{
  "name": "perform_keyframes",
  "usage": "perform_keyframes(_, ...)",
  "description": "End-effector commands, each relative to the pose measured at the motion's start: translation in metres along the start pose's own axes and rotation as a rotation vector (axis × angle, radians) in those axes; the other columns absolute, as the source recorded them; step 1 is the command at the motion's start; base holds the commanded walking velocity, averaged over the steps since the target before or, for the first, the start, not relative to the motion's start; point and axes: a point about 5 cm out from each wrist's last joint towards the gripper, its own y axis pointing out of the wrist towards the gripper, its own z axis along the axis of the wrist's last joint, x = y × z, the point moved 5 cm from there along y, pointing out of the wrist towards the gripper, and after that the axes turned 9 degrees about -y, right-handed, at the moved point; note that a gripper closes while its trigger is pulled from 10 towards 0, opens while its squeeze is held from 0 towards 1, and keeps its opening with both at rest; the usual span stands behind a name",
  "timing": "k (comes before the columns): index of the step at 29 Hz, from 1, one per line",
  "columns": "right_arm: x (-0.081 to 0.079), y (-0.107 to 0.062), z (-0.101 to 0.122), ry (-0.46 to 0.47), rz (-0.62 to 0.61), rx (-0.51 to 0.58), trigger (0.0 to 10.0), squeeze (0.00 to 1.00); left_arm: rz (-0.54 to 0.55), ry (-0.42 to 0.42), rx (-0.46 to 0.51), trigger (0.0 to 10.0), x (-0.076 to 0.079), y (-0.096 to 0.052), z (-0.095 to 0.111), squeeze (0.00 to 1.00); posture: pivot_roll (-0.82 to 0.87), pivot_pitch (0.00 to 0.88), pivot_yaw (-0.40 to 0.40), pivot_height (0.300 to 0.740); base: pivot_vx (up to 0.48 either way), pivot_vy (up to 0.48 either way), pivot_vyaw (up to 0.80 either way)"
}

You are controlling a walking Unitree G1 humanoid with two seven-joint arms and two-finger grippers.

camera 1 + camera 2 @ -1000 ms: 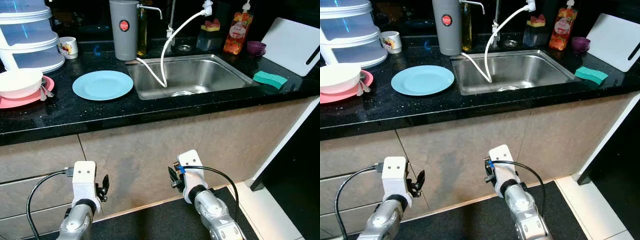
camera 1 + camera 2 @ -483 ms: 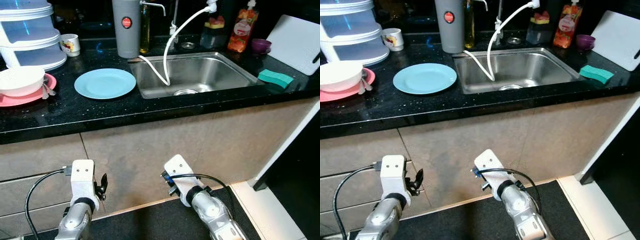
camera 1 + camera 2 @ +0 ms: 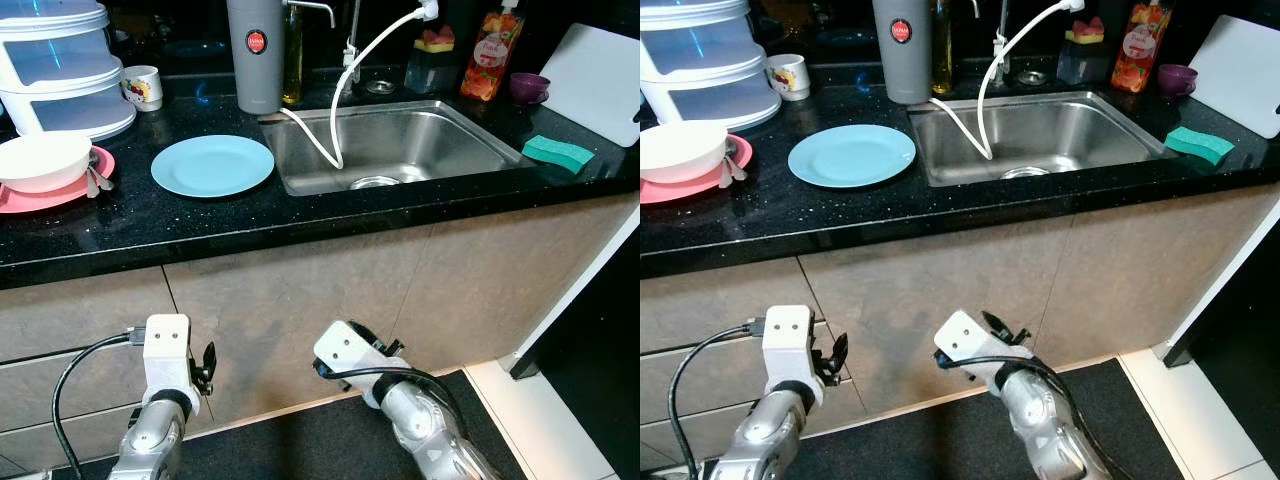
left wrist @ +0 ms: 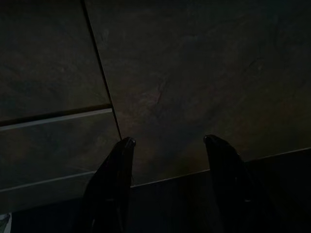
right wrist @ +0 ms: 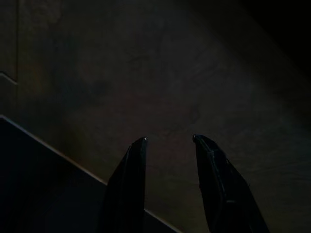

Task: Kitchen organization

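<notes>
A robot stands facing a black speckled stone counter [image 3: 200,225] with beige cabinet fronts [image 3: 300,300] below it; both arms hang low in front of the cabinets, well below the counter edge. The left hand [image 4: 167,143] points at the cabinet fronts with its two black fingers spread apart and empty; the right hand [image 5: 167,141], twisted sideways beside it, also holds nothing, its fingers parted with a narrower gap.

On the counter, at the robot's left, a white bowl [image 3: 40,160] sits on a pink plate [image 3: 60,192] with a metal spoon [image 3: 95,178] resting against it; behind these stands a stacked translucent white food container [image 3: 60,70] and a small white patterned mug [image 3: 142,88]. A round light-blue plate [image 3: 212,165] lies flat just beside a stainless steel sink [image 3: 395,150]; a white hose [image 3: 345,90] droops into the basin; a tall grey canister [image 3: 253,55] stands behind. To the right are an orange soap bottle [image 3: 482,60], a small purple cup [image 3: 528,88], a green sponge [image 3: 558,153] and a white cutting board [image 3: 600,75] leaning against the wall.

Judging from this, no tidying has begun; the robot seems to be at the approach step. The next move likely calls for raising an arm above the counter edge and reaching for a dish, perhaps the blue plate nearest the sink.
</notes>
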Motion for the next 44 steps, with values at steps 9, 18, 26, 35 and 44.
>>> perform_keyframes(9,-0.02,0.001,-0.005,0.233,0.138,-0.036,10.0,0.0,-0.002,0.001,-0.04,10.0,-0.001,0.0,-0.008,0.0,-0.04,0.092,0.018,0.74,0.0,0.0,0.0)
perform_keyframes(18,-0.021,0.002,-0.01,0.358,0.145,-0.05,10.0,0.0,0.0,-0.003,-0.042,10.0,-0.001,0.001,-0.009,0.0,-0.04,0.089,0.016,0.74,0.0,0.0,0.0)
perform_keyframes(26,-0.023,0.002,-0.006,0.445,0.196,-0.016,10.0,0.0,0.001,-0.006,-0.042,10.0,-0.001,0.002,-0.008,0.0,-0.04,0.09,0.023,0.74,0.0,0.0,0.0)
perform_keyframes(35,-0.023,0.001,-0.005,0.424,0.204,-0.011,10.0,0.0,-0.006,0.007,-0.036,10.0,-0.001,0.001,-0.007,0.0,-0.04,0.1,0.018,0.74,0.0,0.0,0.0)
perform_keyframes(44,-0.027,0.002,0.0,0.423,0.22,0.004,10.0,0.0,0.037,-0.021,0.064,10.0,-0.022,-0.006,0.003,0.0,-0.09,0.123,0.025,0.74,0.0,0.0,0.0)
